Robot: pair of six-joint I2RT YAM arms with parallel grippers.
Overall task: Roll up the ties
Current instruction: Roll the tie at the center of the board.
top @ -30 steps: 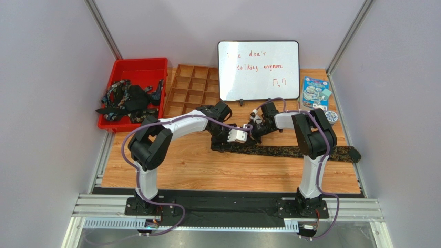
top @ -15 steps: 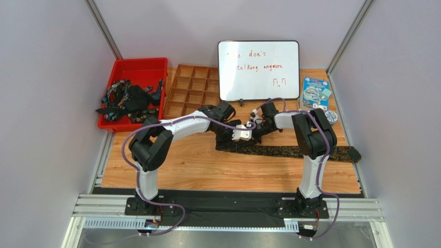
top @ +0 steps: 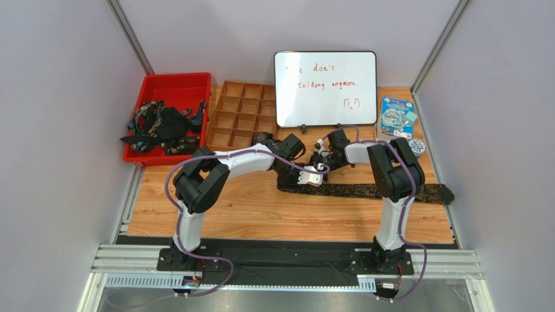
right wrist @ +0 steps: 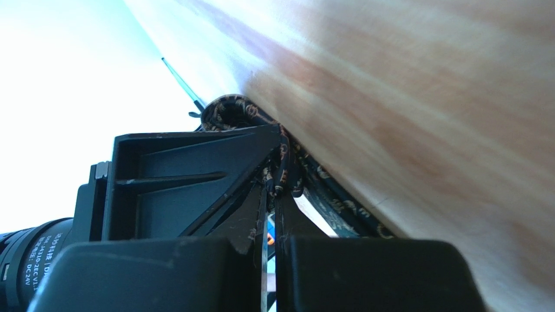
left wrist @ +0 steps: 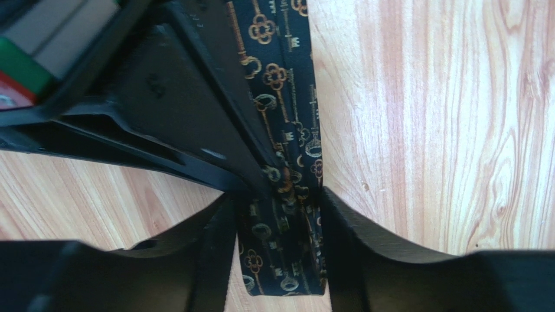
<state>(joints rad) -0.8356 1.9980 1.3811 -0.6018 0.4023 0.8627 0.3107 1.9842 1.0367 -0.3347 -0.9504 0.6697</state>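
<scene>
From above, one tie (top: pixel 378 191) lies flat across the worktop (top: pixel 260 214). It looks soft, light and floppy, so its left end is the best place to pinch. More ties (top: pixel 159 123) sit in the red bin (top: pixel 170 81), heaped together. A wooden tray (top: pixel 238 114) and a whiteboard (top: pixel 324 88) stand close behind. In the left wrist view, the left jaws hug the tie's two edges, but I cannot tell if they squeeze. In the right wrist view, the right jaws are closed, pinching the tie beside a small rolled bit (right wrist: pixel 228 112).
</scene>
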